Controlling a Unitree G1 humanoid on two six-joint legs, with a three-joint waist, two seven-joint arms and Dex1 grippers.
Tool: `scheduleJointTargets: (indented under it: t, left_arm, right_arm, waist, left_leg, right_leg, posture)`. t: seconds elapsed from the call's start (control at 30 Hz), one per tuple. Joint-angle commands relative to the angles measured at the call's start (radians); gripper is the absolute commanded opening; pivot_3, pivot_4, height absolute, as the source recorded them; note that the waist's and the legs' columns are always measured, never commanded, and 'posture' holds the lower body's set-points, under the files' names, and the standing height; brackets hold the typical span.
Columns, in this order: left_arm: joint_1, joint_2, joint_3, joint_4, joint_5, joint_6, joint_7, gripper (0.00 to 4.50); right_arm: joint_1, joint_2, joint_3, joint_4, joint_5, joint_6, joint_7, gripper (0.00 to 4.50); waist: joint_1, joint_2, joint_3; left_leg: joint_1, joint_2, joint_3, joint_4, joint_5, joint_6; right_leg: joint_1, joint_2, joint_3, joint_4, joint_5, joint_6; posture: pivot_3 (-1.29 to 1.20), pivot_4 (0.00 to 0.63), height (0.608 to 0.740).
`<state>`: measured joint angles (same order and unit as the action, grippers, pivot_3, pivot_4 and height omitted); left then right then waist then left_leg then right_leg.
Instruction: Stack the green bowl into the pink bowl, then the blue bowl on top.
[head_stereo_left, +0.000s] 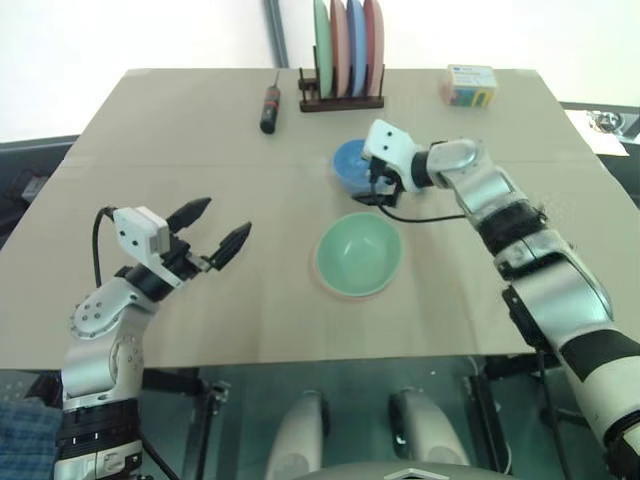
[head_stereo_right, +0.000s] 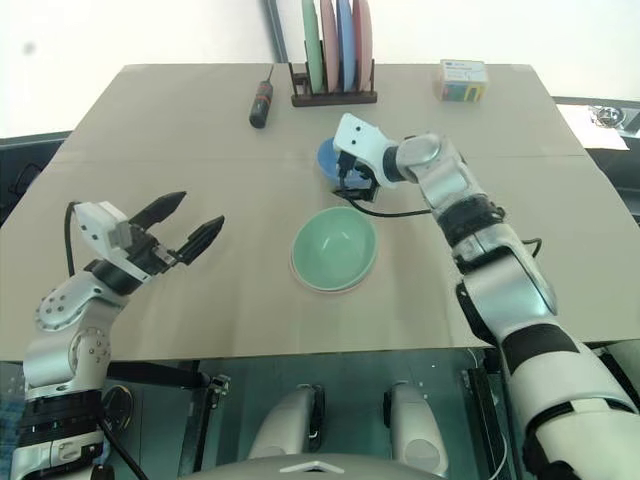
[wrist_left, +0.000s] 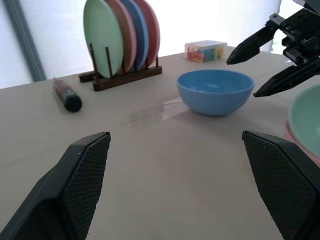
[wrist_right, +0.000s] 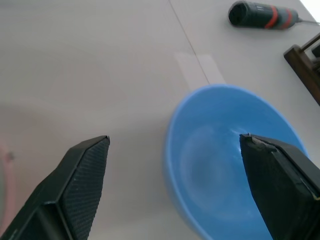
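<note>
Standing nearest on the counter (head_stereo_left: 120, 300), the left hand (head_stereo_left: 212, 232) hovers with fingers spread wide, holding nothing, well apart from the bowls. Next out, mid-counter, the green bowl (head_stereo_left: 359, 253) already sits nested in the pink bowl (head_stereo_left: 325, 285), of which just a thin salmon rim peeks out underneath, so step one looks done. Beyond that, the blue bowl (head_stereo_left: 349, 160) sits upright on the counter, just behind the green one and apart from it. The right hand (wrist_right: 175, 180) is over it, fingers spread wide, one finger above the inside and one outside the near wall, nothing gripped yet as far as I can tell. Bowl looks like thin smooth plastic: light, stiff enough, probably slippery, not fragile. Best hold is likely a pinch across the rim wall, one finger in and one out; too shallow a bite could let it slide or tip. Lift path to the stack is short and open. Farther back, a black marker-like tool (head_stereo_left: 270, 106) lies left of a wooden rack (head_stereo_left: 341, 100) holding upright plates (head_stereo_left: 348, 45), and a small colourful box (head_stereo_left: 470, 85) sits at the far right. None of these crowd the blue bowl; rack is closest behind it, but off the path.
</note>
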<state>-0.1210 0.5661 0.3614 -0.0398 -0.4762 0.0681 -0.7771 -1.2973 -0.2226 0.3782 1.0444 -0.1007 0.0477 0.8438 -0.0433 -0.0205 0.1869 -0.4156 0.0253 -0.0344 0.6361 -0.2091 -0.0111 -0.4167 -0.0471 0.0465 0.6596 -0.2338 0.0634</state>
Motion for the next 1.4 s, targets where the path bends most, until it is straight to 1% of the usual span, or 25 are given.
scheduleJointTargets:
  t: [0.03,0.1,0.23,0.3,0.33,0.37,0.4,0.53,0.57,0.77,0.83,0.93,1.0,1.07,1.2,1.27,1.4]
  left_arm:
    - [-0.013,0.014,0.024,0.011,0.017,-0.044,0.013,4.5]
    - [-0.012,0.015,0.023,0.012,0.015,-0.047,0.012,4.5]
    - [-0.006,0.018,0.016,-0.004,0.003,-0.042,-0.004,4.5]
    - [-0.003,0.02,0.013,-0.008,-0.001,-0.041,-0.013,4.5]
    - [-0.001,0.02,0.014,-0.01,-0.001,-0.04,-0.015,4.5]
    - [0.001,0.021,0.015,-0.012,-0.001,-0.039,-0.015,4.5]
    - [0.002,0.022,0.016,-0.012,-0.001,-0.038,-0.016,4.5]
    - [0.006,0.024,0.016,-0.012,-0.004,-0.038,-0.021,4.5]
    - [0.007,0.024,0.016,-0.014,-0.005,-0.038,-0.022,4.5]
    - [0.005,0.024,0.007,-0.014,-0.019,-0.037,-0.047,4.5]
    - [0.009,0.026,0.0,-0.021,-0.032,-0.033,-0.072,4.5]
    - [0.014,0.032,-0.019,-0.035,-0.054,-0.024,-0.124,4.5]
    - [0.014,0.045,-0.039,-0.033,-0.059,-0.026,-0.177,4.5]
    - [0.008,0.055,-0.053,-0.022,-0.06,-0.025,-0.215,4.5]
    - [-0.025,0.078,-0.088,0.014,-0.056,-0.028,-0.3,4.5]
    - [-0.044,0.088,-0.107,0.035,-0.052,-0.035,-0.343,4.5]
    - [-0.078,0.093,-0.127,0.054,-0.071,-0.019,-0.406,4.5]
  right_arm:
    - [-0.068,0.043,-0.026,0.158,-0.049,-0.081,-0.099,4.36]
    - [-0.082,0.063,-0.033,0.212,-0.065,-0.09,-0.121,4.36]
    - [-0.089,0.09,-0.046,0.267,-0.092,-0.092,-0.152,3.41]
    - [-0.092,0.096,-0.053,0.276,-0.104,-0.095,-0.161,2.69]
    - [-0.095,0.1,-0.059,0.278,-0.107,-0.095,-0.16,2.2]
    - [-0.098,0.103,-0.065,0.279,-0.11,-0.095,-0.158,1.99]
    - [-0.101,0.106,-0.071,0.281,-0.113,-0.096,-0.158,1.55]
    - [-0.103,0.11,-0.085,0.282,-0.128,-0.1,-0.156,0.1]
    - [-0.103,0.111,-0.087,0.282,-0.132,-0.102,-0.154,0.02]
    - [-0.127,0.098,-0.089,0.252,-0.155,-0.17,-0.126,0.02]
    - [-0.136,0.087,-0.085,0.23,-0.16,-0.202,-0.082,0.02]
    - [-0.135,0.054,-0.088,0.135,-0.137,-0.243,0.065,0.02]
    - [-0.082,0.004,-0.072,-0.05,-0.105,-0.239,0.227,0.02]
    - [-0.008,-0.048,-0.055,-0.27,-0.068,-0.182,0.361,0.02]
    - [0.166,-0.174,-0.036,-0.778,0.044,0.06,0.566,0.02]
    - [0.226,-0.227,-0.037,-0.976,0.108,0.198,0.621,0.02]
    - [0.284,-0.298,-0.036,-1.194,0.182,0.371,0.657,0.02]
  waist:
    - [0.001,0.0,0.0]
    - [0.002,0.0,0.0]
    - [0.0,0.0,0.0]
    - [-0.001,0.0,0.0]
    - [-0.001,0.0,0.0]
    - [-0.002,0.0,0.0]
    - [-0.003,0.0,0.0]
    - [-0.002,0.0,0.0]
    - [-0.002,0.0,0.0]
    - [-0.002,0.0,0.0]
    - [-0.002,0.001,0.0]
    - [-0.002,0.001,0.001]
    - [-0.002,0.001,0.001]
    - [0.002,0.001,0.001]
    - [0.007,0.001,0.001]
    - [0.007,0.002,0.001]
    - [0.0,0.002,0.002]
  left_leg:
    - [0.0,0.0,0.0,0.0,0.0,0.0]
    - [0.0,0.0,0.0,-0.001,0.0,0.0]
    - [0.0,0.0,0.0,-0.001,0.0,0.0]
    - [0.0,0.0,0.0,-0.001,0.0,0.0]
    - [0.0,0.0,0.0,-0.001,0.0,0.0]
    - [0.0,0.0,0.0,-0.001,0.0,0.0]
    - [0.0,0.0,0.0,-0.001,0.0,0.0]
    - [0.0,0.0,0.0,-0.001,0.0,0.0]
    - [0.0,0.0,0.0,-0.001,0.0,0.0]
    - [0.0,0.0,0.0,-0.001,0.0,0.0]
    - [0.0,0.0,0.0,-0.001,0.0,0.0]
    - [0.0,0.0,0.0,-0.001,0.0,0.0]
    - [0.0,0.0,0.0,-0.001,0.0,0.0]
    - [0.0,0.0,-0.001,-0.001,0.0,0.0]
    - [-0.001,0.0,-0.003,-0.001,0.0,0.0]
    - [-0.001,0.0,-0.003,-0.001,0.0,0.0]
    - [0.001,0.0,-0.002,0.0,0.0,0.0]
  right_leg:
    - [0.0,0.0,0.0,0.0,0.0,0.0]
    - [0.0,0.0,0.0,0.0,0.0,0.0]
    - [-0.001,0.0,0.0,0.0,0.0,0.0]
    - [-0.001,0.0,0.0,0.0,0.0,0.0]
    - [-0.001,0.0,0.0,0.001,0.0,0.0]
    - [-0.001,0.0,0.0,0.001,0.0,0.0]
    - [-0.001,0.0,0.0,0.001,0.0,0.0]
    - [-0.001,0.0,0.0,0.001,0.0,0.0]
    - [-0.001,0.0,0.0,0.001,0.0,0.0]
    - [-0.001,0.0,0.0,0.001,0.0,0.0]
    - [-0.001,0.0,0.0,0.001,0.0,0.0]
    - [-0.001,0.0,0.0,0.001,0.0,0.0]
    - [-0.001,0.0,0.0,0.001,0.0,0.0]
    - [-0.001,0.0,-0.001,0.0,0.0,0.0]
    - [0.001,-0.001,-0.002,0.0,0.0,0.0]
    - [0.001,-0.001,-0.003,0.0,0.0,0.0]
    - [0.0,0.0,-0.002,0.002,0.0,0.0]
  posture:
    - [0.0,0.15,0.74]
    - [0.0,0.15,0.74]
    - [0.0,0.15,0.74]
    - [0.0,0.15,0.74]
    - [0.0,0.15,0.74]
    - [0.0,0.15,0.74]
    - [0.0,0.15,0.74]
    - [0.0,0.15,0.74]
    - [0.0,0.15,0.74]
    - [0.0,0.15,0.74]
    - [0.0,0.15,0.74]
    - [0.0,0.15,0.74]
    - [0.0,0.15,0.74]
    - [0.0,0.15,0.74]
    - [0.0,0.15,0.74]
    - [0.0,0.15,0.74]
    - [0.0,0.15,0.74]
